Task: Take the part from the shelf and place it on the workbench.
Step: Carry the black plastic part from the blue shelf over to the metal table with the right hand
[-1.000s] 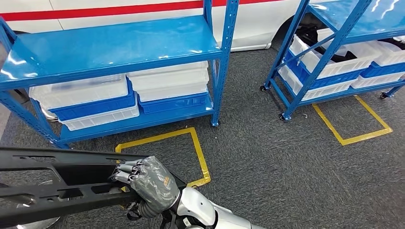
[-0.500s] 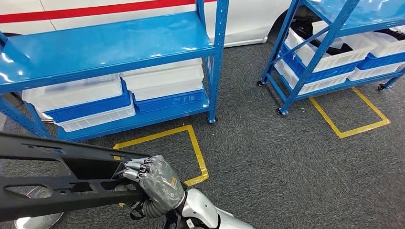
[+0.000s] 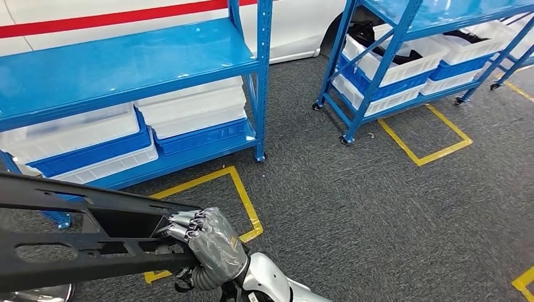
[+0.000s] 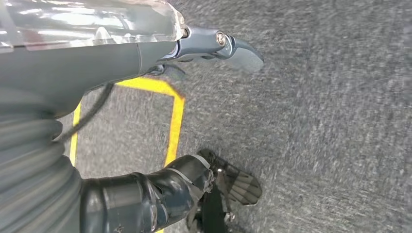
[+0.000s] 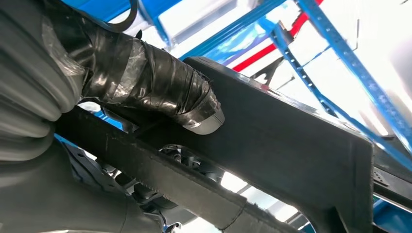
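Observation:
The part [image 3: 82,239] is a long black frame with cut-outs, stretching across the lower left of the head view above the floor. My right hand [image 3: 211,248] grips its right end, fingers curled over a bar. In the right wrist view the taped thumb [image 5: 160,92] presses on the black part [image 5: 291,145], with blue shelf posts behind. In the left wrist view my left hand [image 4: 145,121] hangs over the grey carpet with its fingers [image 4: 233,48] spread away from the thumb and nothing in it.
A blue shelf [image 3: 126,69] holding white and blue bins [image 3: 189,113] stands ahead on the left. A second blue shelf on casters [image 3: 390,63] stands at the back right. Yellow tape squares [image 3: 242,195] mark the grey carpet. A white vehicle [image 3: 296,25] is behind.
The whole picture has slid left, so the camera has turned right. My right hand keeps its hold on the black part.

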